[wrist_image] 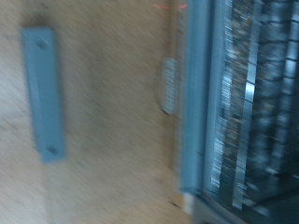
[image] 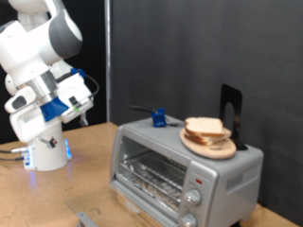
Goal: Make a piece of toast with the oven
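Toast lies on plate atop open oven.

The oven stands on the wooden table, towards the exterior view's right and bottom. On the oven's roof, towards its right end, a round plate lies, and two slices of toast rest on that plate. Left of the plate, also on the roof, sits a small clamp-like object. Behind the plate an upright bracket stands. The arm's base sits on the table well to the left of the oven. In the wrist view, a flat bar is the handle of the oven's lowered glass door
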Robot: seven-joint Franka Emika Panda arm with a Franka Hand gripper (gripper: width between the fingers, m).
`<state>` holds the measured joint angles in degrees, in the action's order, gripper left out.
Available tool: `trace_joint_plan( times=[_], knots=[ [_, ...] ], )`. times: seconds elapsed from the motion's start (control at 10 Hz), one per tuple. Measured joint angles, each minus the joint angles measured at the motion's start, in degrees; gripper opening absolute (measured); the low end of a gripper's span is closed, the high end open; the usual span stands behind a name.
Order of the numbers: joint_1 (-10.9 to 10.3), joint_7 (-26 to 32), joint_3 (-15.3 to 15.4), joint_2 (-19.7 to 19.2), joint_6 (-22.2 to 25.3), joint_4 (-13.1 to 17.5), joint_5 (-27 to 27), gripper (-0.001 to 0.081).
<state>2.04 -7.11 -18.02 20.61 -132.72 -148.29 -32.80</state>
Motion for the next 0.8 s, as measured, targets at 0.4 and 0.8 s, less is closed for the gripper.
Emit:
trace_joint_plan(
  times=[0.4, 0.8],
  knots=[
    [-5.4, 5.0, 0.7, 2.6, 5.4, 3.3, -8.7, 0.0808],
    [-8.1, 0.9, 5.9, 7.1, 7.3, 3.6, -8.9, 0.0808]
  ],
)
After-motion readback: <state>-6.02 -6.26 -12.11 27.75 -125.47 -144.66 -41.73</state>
